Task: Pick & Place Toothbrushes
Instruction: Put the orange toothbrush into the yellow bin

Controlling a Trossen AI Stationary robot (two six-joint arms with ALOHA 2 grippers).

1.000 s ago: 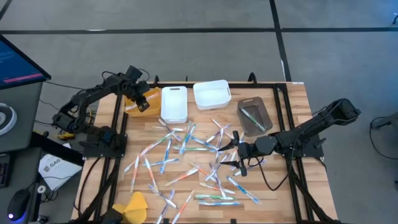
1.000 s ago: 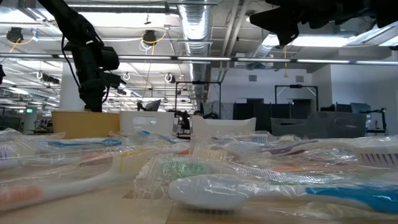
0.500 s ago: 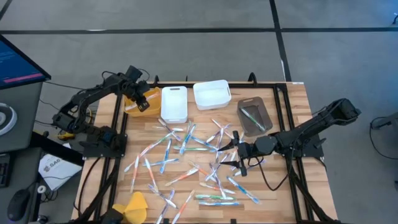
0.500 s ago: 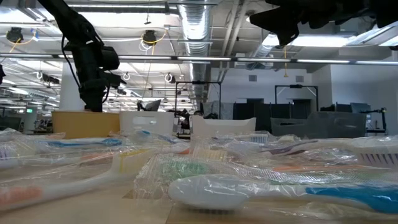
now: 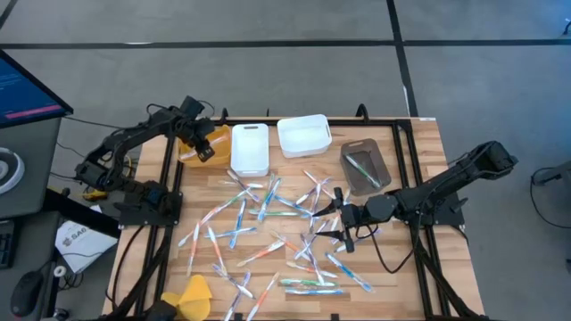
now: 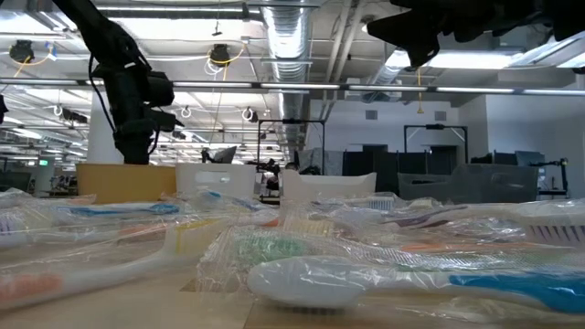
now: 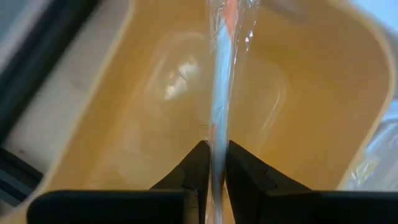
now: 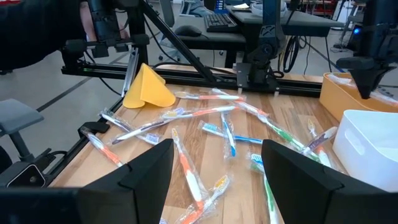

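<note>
Orange bin [image 5: 190, 148] at table's far left corner: left gripper [image 5: 204, 149] above it, fingers pinched on one wrapped toothbrush [image 7: 219, 99] hanging over bin interior. Right gripper [image 5: 340, 226] high over table's right-centre, jaws spread wide, holding nothing. Remaining toothbrushes [image 5: 268, 234] scattered across wooden table [image 5: 419, 152]; one lies in brown bin [image 5: 364, 168]. White bins [image 5: 303, 135] between orange and brown ones.

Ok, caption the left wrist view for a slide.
Left end effector shut on a wrapped toothbrush above the orange bin.
</note>
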